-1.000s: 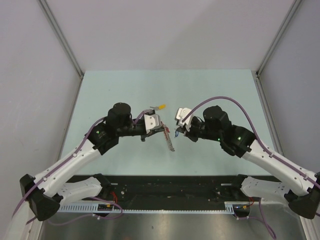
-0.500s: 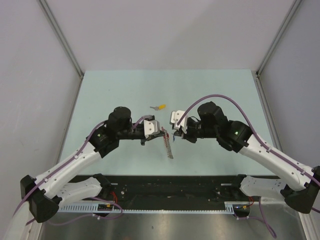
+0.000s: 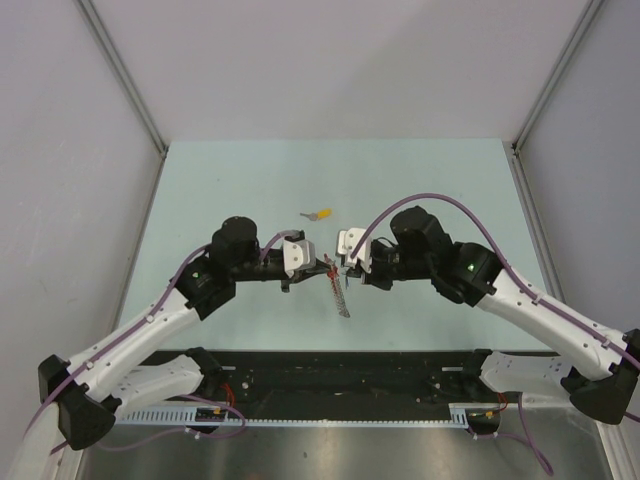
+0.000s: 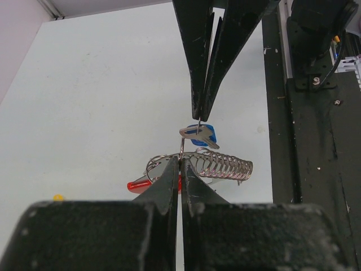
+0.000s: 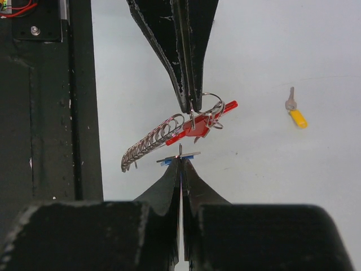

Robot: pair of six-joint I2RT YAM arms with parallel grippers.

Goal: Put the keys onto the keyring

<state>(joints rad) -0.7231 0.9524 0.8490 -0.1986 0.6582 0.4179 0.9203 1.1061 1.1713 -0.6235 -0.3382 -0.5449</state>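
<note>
The keyring (image 4: 223, 164), a coil of silvery chain with a red tag (image 4: 140, 184), hangs above the table. My left gripper (image 4: 180, 161) is shut on its thin wire ring. In the top view the chain (image 3: 340, 295) dangles below my left gripper (image 3: 322, 268). My right gripper (image 5: 180, 161) is shut on a blue-capped key (image 5: 174, 160), gripping a thin metal edge. This key (image 4: 201, 134) hangs just beside the keyring (image 5: 151, 141), tip to tip with my left gripper. A yellow-capped key (image 3: 320, 213) lies loose on the table behind both grippers.
The pale green table (image 3: 200, 200) has grey walls on three sides. A black rail (image 3: 340, 365) with the arm bases runs along the near edge. In the right wrist view the yellow-capped key (image 5: 296, 116) lies at the right.
The right arm has closed in toward the left at mid-table. The left brought the keyring slightly nearer, the right brought the blue key leftward. Their fingertips now almost meet.
</note>
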